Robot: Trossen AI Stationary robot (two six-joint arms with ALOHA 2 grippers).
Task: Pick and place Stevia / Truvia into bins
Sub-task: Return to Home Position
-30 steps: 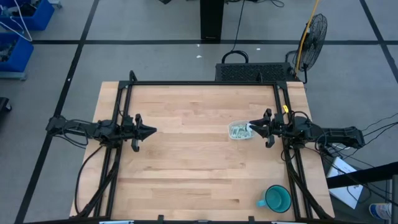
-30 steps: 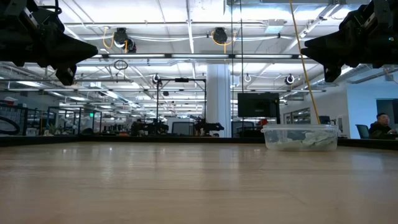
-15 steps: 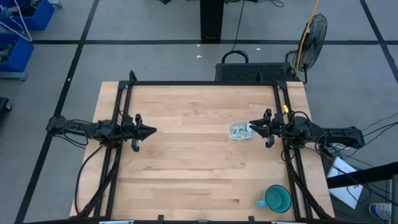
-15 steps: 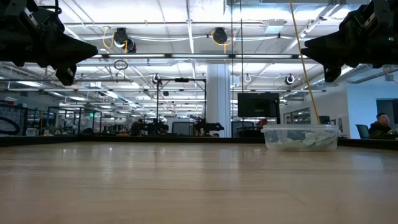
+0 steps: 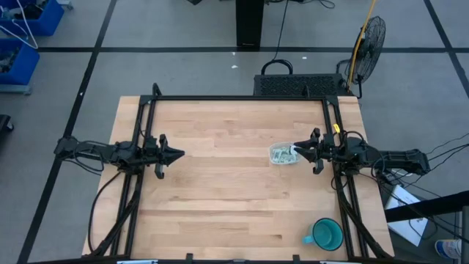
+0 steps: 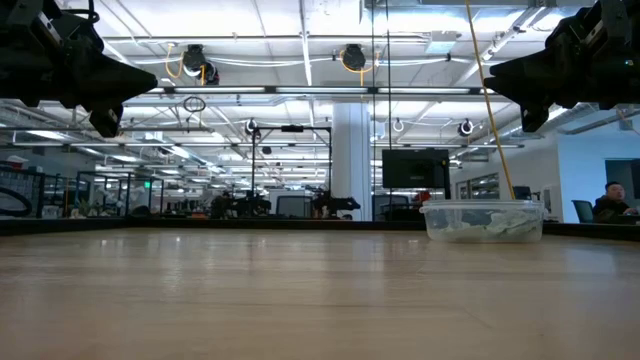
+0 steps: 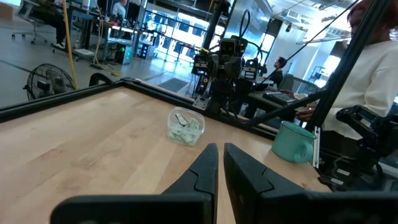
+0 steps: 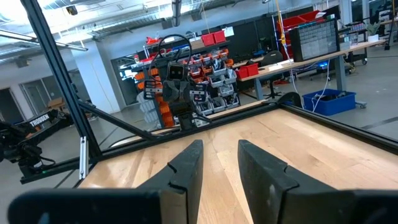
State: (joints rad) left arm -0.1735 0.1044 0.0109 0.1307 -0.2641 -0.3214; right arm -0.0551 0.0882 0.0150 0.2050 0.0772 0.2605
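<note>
Two tools hang above the tabletop (image 5: 220,198), neither holding anything. The right tool (image 5: 296,150) has a plain gap between its fingers. The left tool (image 5: 178,154) is closed to a thin slit.

One bin (image 5: 272,155) stands on the tabletop, right of centre. The right tool's tips are above the bin's near edge, and the low view shows them raised clear of it. The left tool points at the bin from the opposite side, well apart.

The bin is a clear tub with rounded corners. The Stevia / Truvia (image 5: 281,153) sachets lie heaped inside it, pale green and white; their number cannot be told. One teal mug (image 5: 325,234) stands near the tabletop's front right corner, apart from the bin.
</note>
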